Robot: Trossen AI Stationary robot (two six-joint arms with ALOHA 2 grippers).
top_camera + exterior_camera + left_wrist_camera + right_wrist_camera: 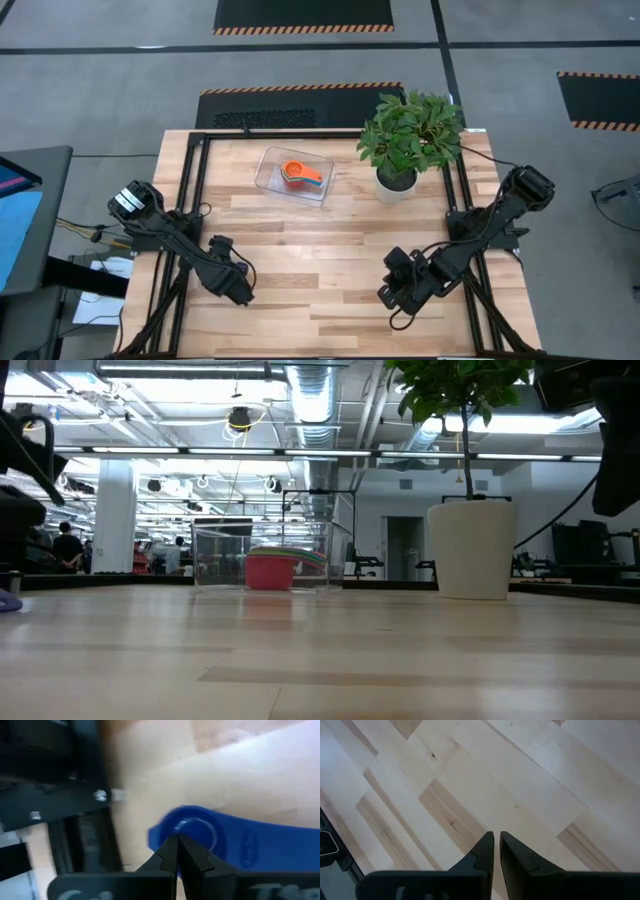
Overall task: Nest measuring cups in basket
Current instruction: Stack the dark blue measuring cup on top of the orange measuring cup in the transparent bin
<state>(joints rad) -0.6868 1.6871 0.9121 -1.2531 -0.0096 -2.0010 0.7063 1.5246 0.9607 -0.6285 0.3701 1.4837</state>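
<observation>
Both of my arms sit low at the near end of the bench (300, 250). My left end effector (238, 291) is near the left front of the bench with its fingers (167, 857) pressed together; its wrist view shows a blue scoop-shaped piece (200, 832) at the fingertips, and I cannot tell from these views whether it is touched. My right end effector (392, 295) sits near the right front, fingers (482, 851) drawn almost together with only a thin slit between them, holding nothing, over bare wood.

The measuring cups (300, 175) lie stacked one inside another in the clear basket (270, 168) at the far middle of the bench, orange uppermost from above. From bench level the stack (272, 568) shows a red cup lowest with green and paler rims over it. Just to the right of the basket stands a white pot (396, 184) with a green plant (412, 130).
</observation>
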